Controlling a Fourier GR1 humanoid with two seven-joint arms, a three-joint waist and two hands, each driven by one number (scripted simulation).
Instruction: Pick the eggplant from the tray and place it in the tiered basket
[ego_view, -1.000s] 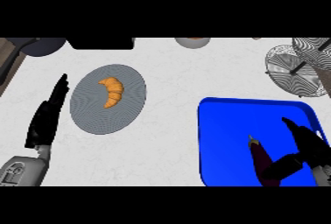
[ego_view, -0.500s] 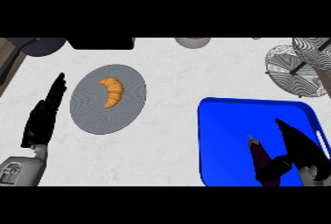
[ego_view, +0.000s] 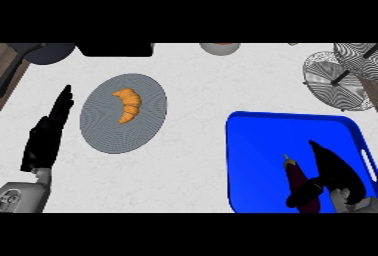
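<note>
A white counter (ego_view: 199, 90) seen from above; a blue tray (ego_view: 258, 145) sits at its near right corner, and a dark purple eggplant (ego_view: 299, 182) lies lengthwise on the tray's near right part; the right hand (ego_view: 336, 172) rests just beside it, thumb curling across the eggplant while the fingers stretch straight toward the tray's far edge; the wire tiered basket (ego_view: 339, 80) stands at the counter's far right edge, just behind the tray; a grey plate (ego_view: 103, 130) holding a croissant (ego_view: 128, 104) lies left of centre; the left hand (ego_view: 48, 135) rests open, fingers straight, near the left edge beside the plate.
</note>
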